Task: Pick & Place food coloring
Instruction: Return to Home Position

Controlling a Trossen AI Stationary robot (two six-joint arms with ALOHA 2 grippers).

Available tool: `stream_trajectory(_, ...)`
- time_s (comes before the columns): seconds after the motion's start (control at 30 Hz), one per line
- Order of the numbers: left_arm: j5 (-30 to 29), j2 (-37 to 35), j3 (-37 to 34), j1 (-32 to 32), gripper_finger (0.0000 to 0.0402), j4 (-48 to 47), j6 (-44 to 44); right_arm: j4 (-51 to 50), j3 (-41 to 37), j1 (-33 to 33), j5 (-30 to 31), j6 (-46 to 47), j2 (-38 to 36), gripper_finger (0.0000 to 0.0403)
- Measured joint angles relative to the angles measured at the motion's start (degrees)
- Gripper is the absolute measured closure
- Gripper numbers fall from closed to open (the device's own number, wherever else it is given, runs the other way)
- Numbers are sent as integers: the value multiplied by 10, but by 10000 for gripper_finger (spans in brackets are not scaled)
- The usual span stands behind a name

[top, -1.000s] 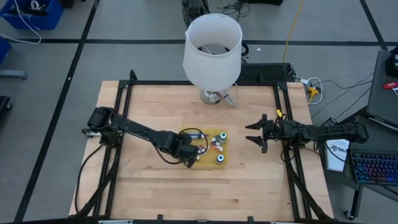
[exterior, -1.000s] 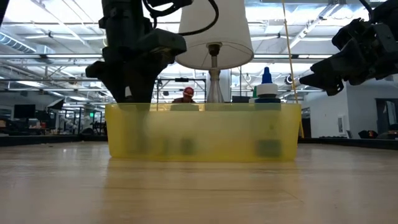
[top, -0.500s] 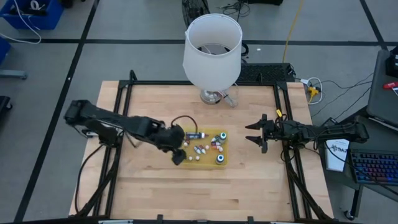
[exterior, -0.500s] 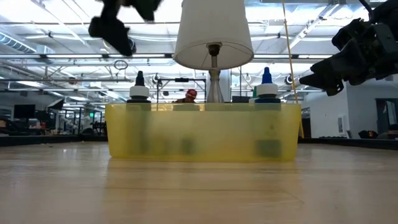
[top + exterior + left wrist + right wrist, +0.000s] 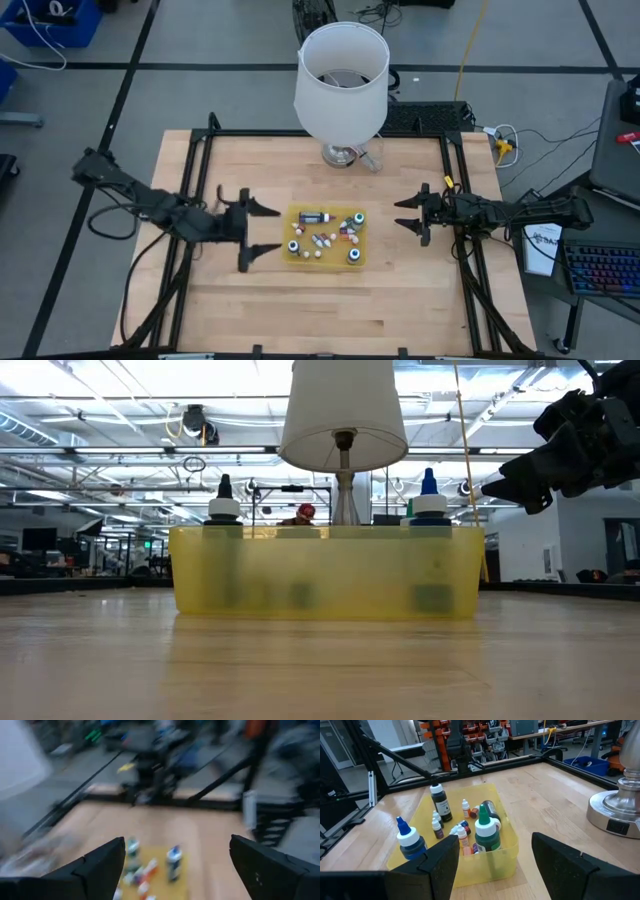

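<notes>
The food coloring bottles [image 5: 322, 240] stand and lie in a flat yellow tray [image 5: 325, 262] at mid-table. A black-capped bottle [image 5: 222, 510] stands at the tray's left end and a blue-capped one [image 5: 430, 500] at its right end. A green one [image 5: 487, 832] and small whitish ones [image 5: 464, 827] show in the right wrist view. My left gripper [image 5: 258, 230] hangs open just left of the tray, pointing at it with nothing between its fingers; its own view [image 5: 177, 840] is blurred. My right gripper [image 5: 408, 215] waits open to the right of the tray [image 5: 506, 851].
A tall lamp with a white shade [image 5: 342, 80] stands at the table's far edge, its metal base [image 5: 620, 815] behind the tray. A black frame [image 5: 200, 150] runs around the wooden tabletop. Bare wood lies along the near edge.
My left gripper has risen out of the tray's left end and drawn back toward the table's left edge. It has tipped from pointing down to nearly level, and its fingers now stand wide apart. The black-capped bottle it hid now shows standing in the tray.
</notes>
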Motion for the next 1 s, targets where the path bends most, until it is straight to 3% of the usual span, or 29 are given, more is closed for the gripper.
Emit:
stream_trajectory(0.13, 121, -59, -176, 19, 41, 256, 68, 0, 0, 0, 0, 0, 0, 165)
stream_trajectory(0.23, 183, -85, -299, 45, 37, 409, 70, 0, 0, 0, 0, 0, 0, 165)
stream_trajectory(0.47, 202, -201, -498, 101, 43, 552, 12, 0, 0, 0, 0, 0, 0, 165)
stream_trajectory(0.6, 226, -285, -572, 112, 44, 591, 21, 0, 0, 0, 0, 0, 0, 165)
stream_trajectory(0.83, 191, -383, -578, 126, 32, 430, 34, 0, 0, 0, 0, 0, 0, 165)
stream_trajectory(1.0, 192, -407, -578, 141, 31, 413, 57, 0, 0, 0, 0, 0, 0, 165)
